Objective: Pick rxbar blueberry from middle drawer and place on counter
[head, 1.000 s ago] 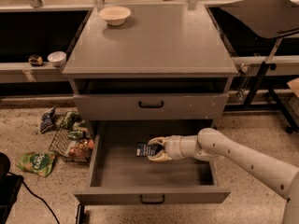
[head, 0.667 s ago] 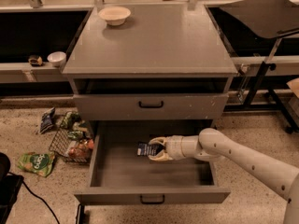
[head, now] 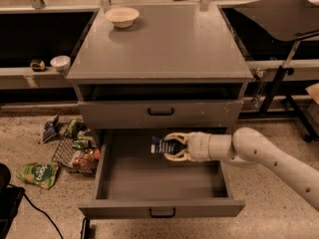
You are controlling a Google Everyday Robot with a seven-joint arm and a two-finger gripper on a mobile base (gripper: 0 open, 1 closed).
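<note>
A speckled stone floor (head: 45,218) runs under a grey drawer cabinet, with dark shelves on either side. The counter (head: 164,49) on top of the cabinet is a broad flat grey surface, and a pale bowl (head: 122,16) sits near its 11 o'clock corner. Below it the upper handled front (head: 160,113) is closed. The middle drawer (head: 159,185) is pulled out towards 6 o'clock, and its black bar handle (head: 162,213) faces the camera.

The white arm (head: 264,156) reaches in from 4 o'clock and crosses the drawer's right wall. Its hand (head: 167,147) is over the back of the drawer, towards 12 o'clock of the drawer's floor. It points to 9 o'clock, with its pale fingers (head: 174,136) pinching the rxbar blueberry (head: 157,146) from both sides. The dark wrapper with white print sticks out past the fingertips. The bar hangs clear above the drawer floor.

At 9 o'clock of the drawer, a wire basket (head: 75,153) of colourful snack packs sits on the floor. A green snack bag (head: 39,174) lies beside it towards 8 o'clock. A small white cup (head: 60,62) stands on the left shelf.
</note>
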